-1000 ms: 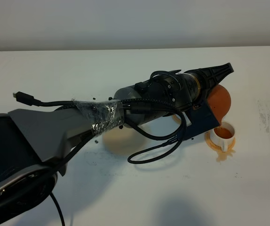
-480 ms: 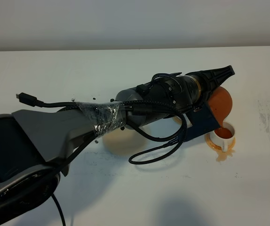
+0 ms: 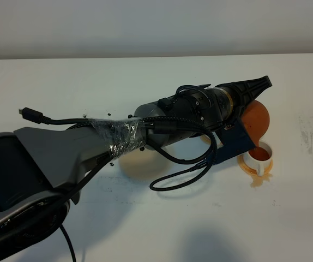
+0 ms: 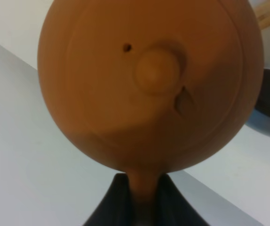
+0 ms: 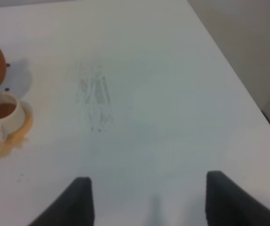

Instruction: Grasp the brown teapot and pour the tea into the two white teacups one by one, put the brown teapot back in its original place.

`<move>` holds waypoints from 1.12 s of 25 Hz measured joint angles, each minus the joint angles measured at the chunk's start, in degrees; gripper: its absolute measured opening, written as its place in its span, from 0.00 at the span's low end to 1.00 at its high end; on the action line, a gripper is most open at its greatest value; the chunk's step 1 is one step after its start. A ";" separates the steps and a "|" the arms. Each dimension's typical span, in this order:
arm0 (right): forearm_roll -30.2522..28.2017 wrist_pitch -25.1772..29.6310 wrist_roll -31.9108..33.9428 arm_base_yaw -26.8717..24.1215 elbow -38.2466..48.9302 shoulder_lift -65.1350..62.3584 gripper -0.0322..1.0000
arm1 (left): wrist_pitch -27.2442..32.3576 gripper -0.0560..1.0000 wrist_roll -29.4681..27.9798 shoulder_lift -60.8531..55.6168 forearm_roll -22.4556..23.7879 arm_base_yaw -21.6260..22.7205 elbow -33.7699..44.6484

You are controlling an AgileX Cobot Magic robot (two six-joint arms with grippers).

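My left gripper point(image 3: 257, 86) reaches across to the right side of the table and is shut on the straight handle of the brown teapot point(image 3: 254, 120). The pot is tipped, spout down, over a white teacup point(image 3: 259, 158) that holds dark tea point(image 3: 260, 154). In the left wrist view the teapot point(image 4: 144, 84) fills the frame, with the dark fingers point(image 4: 118, 205) clamped on its handle. Orange tea has pooled on the table point(image 3: 253, 173) around the cup. My right gripper point(image 5: 149, 202) is open and empty, well away from the teacup point(image 5: 3, 117). The other teacup and the original place are hidden.
The left arm and its looped black cables point(image 3: 184, 164) lie across the middle of the white table point(image 3: 145, 76). A grey scuff mark point(image 5: 95, 99) is on the table to the right of the cup. The table's right edge point(image 5: 229, 75) is close to the right gripper.
The left arm shifted very slightly at first and then held still. The teapot stays tipped over the same cup. The right gripper has not visibly moved.
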 joint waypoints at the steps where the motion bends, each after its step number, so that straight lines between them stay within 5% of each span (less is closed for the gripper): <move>1: 0.00 0.00 0.00 0.00 0.00 0.00 0.53 | 0.00 0.14 -0.06 0.00 0.17 0.00 0.00; 28: 0.00 0.00 0.00 0.00 0.00 0.00 0.53 | 0.00 0.14 -2.12 0.00 2.87 0.00 0.00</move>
